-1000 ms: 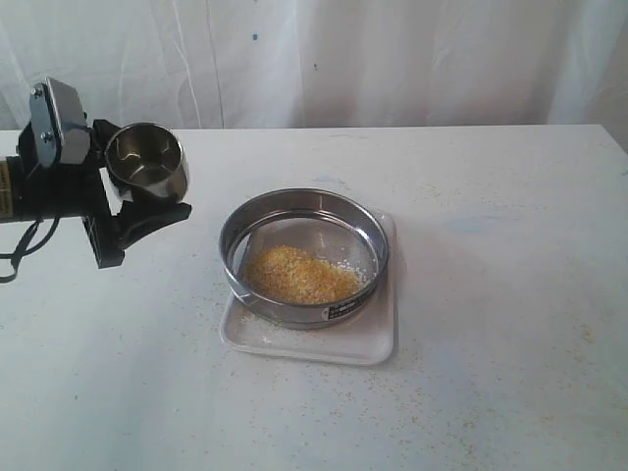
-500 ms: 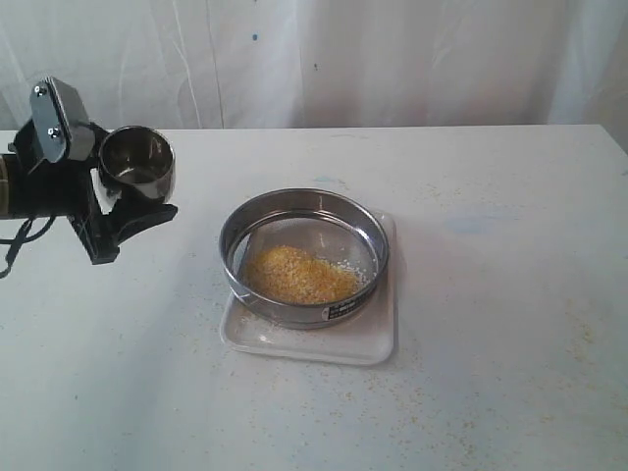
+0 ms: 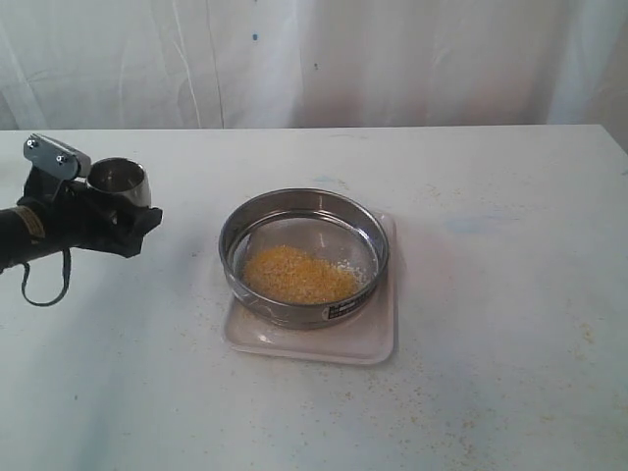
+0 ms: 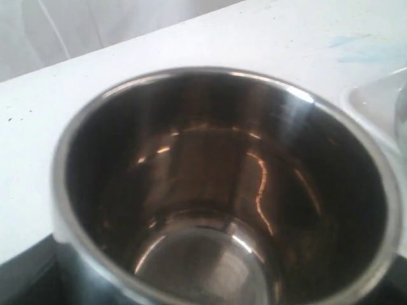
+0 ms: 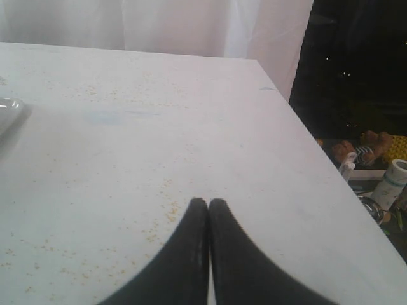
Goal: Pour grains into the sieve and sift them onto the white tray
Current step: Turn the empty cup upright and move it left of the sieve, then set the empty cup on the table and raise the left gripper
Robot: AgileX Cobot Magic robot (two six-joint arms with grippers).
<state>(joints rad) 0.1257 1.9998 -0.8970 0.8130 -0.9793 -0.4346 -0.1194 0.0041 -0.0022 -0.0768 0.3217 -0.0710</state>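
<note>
Yellow grains (image 3: 297,275) lie heaped in the round steel sieve (image 3: 304,211), which rests on the white tray (image 3: 319,345) at mid-table. Left of it, my left gripper (image 3: 126,211) is shut on a small steel cup (image 3: 120,181) held upright just above the table. In the left wrist view the cup (image 4: 222,190) fills the picture and looks empty; a corner of the tray (image 4: 375,105) shows beside it. My right gripper (image 5: 208,204) is shut on nothing, low over the bare table, and does not appear in the exterior view.
Stray grains (image 5: 159,225) dot the white table (image 3: 491,294) around the tray and under the right gripper. The table's edge (image 5: 299,127) runs close by the right gripper; beyond it are a bottle (image 5: 393,181) and clutter. A white curtain (image 3: 392,59) hangs behind.
The left arm has dropped and drawn back to the left with the cup. The cup, tilted towards the camera before, now stands upright. Sieve, grains and tray have not moved.
</note>
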